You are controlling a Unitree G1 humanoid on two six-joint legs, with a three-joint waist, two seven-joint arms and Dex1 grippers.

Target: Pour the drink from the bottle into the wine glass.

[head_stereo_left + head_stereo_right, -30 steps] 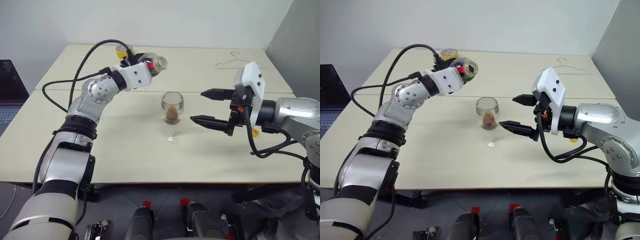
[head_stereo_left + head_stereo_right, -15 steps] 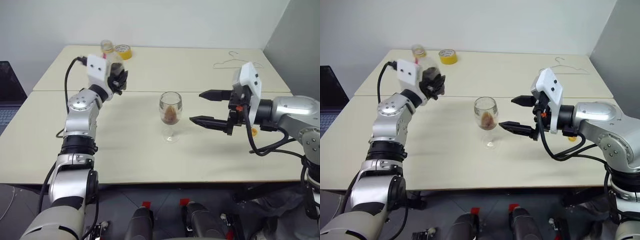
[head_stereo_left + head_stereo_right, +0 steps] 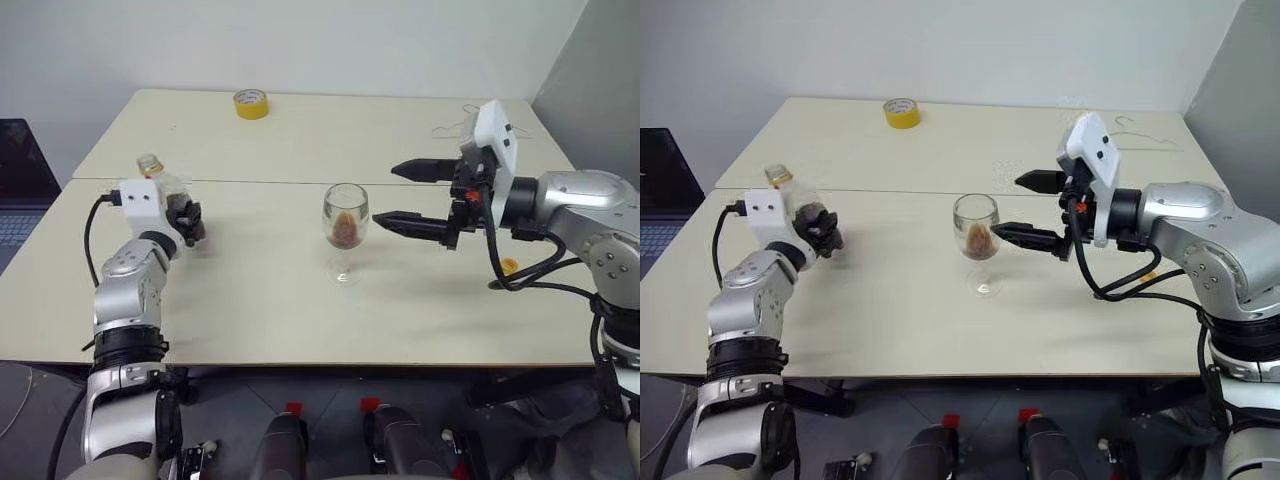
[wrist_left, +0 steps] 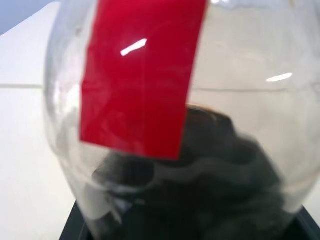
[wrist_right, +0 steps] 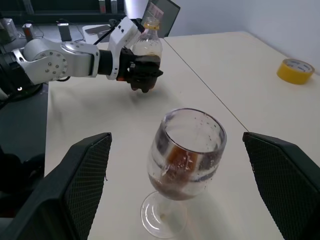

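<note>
The wine glass (image 3: pixel 345 225) stands upright in the middle of the table, with a little dark brown drink (image 3: pixel 345 233) in its bowl. At the table's left side my left gripper (image 3: pixel 186 222) is shut on the bottle (image 3: pixel 163 186). The bottle is upright and low over the table, clear, yellowish at its neck. Its red label (image 4: pixel 140 75) shows close up in the left wrist view, and the right wrist view has the bottle (image 5: pixel 146 44) beyond the glass (image 5: pixel 187 155). My right gripper (image 3: pixel 410 197) is open just right of the glass, nothing between its fingers (image 5: pixel 75 185).
A yellow tape roll (image 3: pixel 250 103) lies at the table's far edge, and a wire hanger (image 3: pixel 465 118) at the back right. A small yellow thing (image 3: pixel 510 266) lies under my right arm. A laptop (image 3: pixel 20 170) sits off the table's left side.
My left arm swung the bottle from tilted above the glass out to the left and down, turning it upright. The right gripper stays open beside the glass.
</note>
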